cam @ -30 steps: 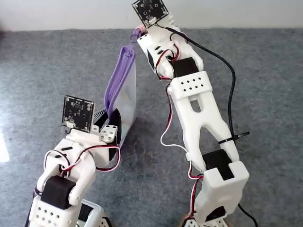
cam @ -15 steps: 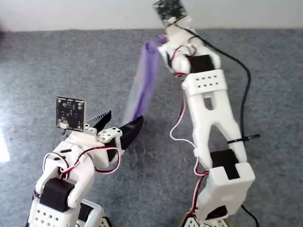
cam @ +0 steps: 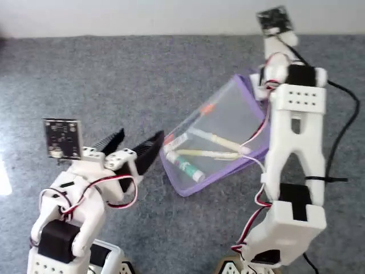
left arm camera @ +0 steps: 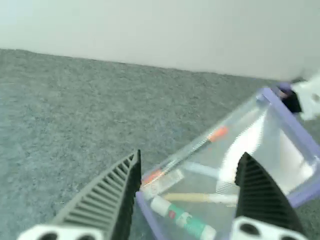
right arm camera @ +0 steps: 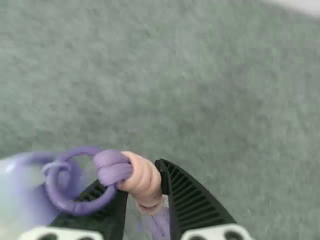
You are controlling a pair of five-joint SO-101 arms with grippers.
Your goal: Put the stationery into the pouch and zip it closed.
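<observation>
The left arm sits at the near left side of the grey table [cam: 85, 74]. It is bent up, and its hand end points sideways at the pouch. The left gripper [cam: 137, 147] is wide open with nothing in it. Its two black fingers [left arm camera: 125, 187] stand far apart, with the near corner of the pouch just past the tips.

The right arm is stretched out long, from the near edge of the table toward the far wall. Its wrist bends down over the far corner of the pouch. The right gripper [right arm camera: 142, 175] is pinched tight on the zip pull [right arm camera: 140, 182], a pink and purple knob with a purple ring [right arm camera: 70, 182] hanging on it.

The pouch [cam: 219, 176] is see-through with a purple edge. It lies between the two arms, tilted, with its far corner up at the right gripper and its near corner down by the left gripper. I cannot tell if the low corner touches the table.

The stationery is inside the pouch. There is a thin pen with orange ends [cam: 191, 121], a cream pen [cam: 208, 153] and a green and white stick [cam: 185, 166].
</observation>
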